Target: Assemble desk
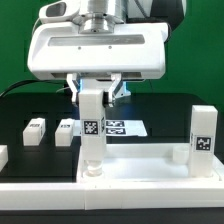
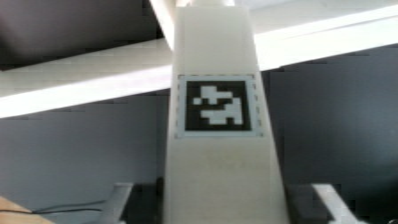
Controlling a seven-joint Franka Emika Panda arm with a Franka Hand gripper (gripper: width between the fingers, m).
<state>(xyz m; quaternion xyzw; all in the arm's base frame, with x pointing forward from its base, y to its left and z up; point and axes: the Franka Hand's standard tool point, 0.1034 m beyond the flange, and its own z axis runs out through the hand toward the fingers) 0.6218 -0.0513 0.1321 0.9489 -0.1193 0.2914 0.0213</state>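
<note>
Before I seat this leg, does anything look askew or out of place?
Nothing stands out. The leg in the gripper stands upright on the tabletop panel. The second leg stands upright at the exterior view's right, and two loose legs lie flat at its left.

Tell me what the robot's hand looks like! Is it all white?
Mostly white. The gripper has a wide, boxy white body with rounded corners, hung under a silvery round wrist piece. Two short fingers stick out below it, pale with a bluish tint. The wrist view shows what looks like a thin dark cable beside them. No markings show on it.
</note>
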